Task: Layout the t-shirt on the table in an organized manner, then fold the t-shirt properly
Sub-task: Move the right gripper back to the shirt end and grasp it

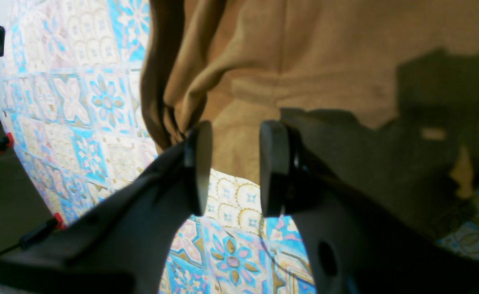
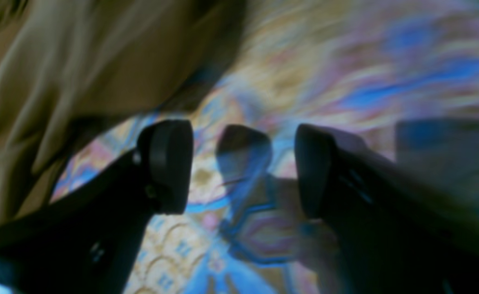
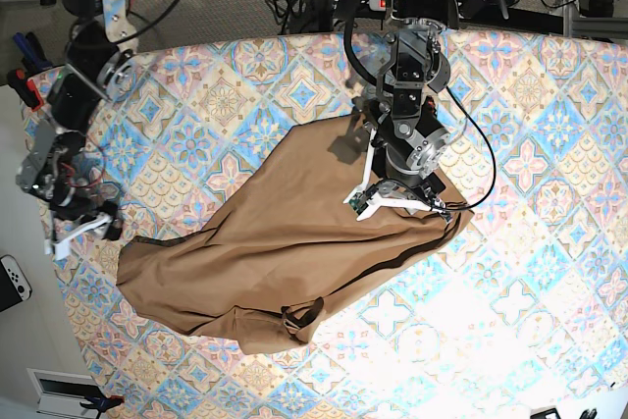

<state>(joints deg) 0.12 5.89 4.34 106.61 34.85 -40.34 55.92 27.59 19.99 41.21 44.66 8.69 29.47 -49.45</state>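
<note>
Both end effectors, left [image 1: 236, 169] and right [image 2: 243, 169], stand empty with fingers apart, probably because the t-shirt [image 3: 285, 203], spread but rumpled, needs regripping to straighten.

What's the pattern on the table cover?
The table has blue, pink and cream floral tiles; clearest in base view.

Base view bright, sharp, washed-out on the table [image 3: 549, 321]. Left wrist view: bright, crisp, hard dark shadows across the t-shirt [image 1: 325, 49]; gripper fingers [image 1: 278, 167] soft-focus. Right wrist view dimmer, blurry; cloth smeared, pattern streaky right of the t-shirt, shadows on the table there. Light's source unclear.
</note>
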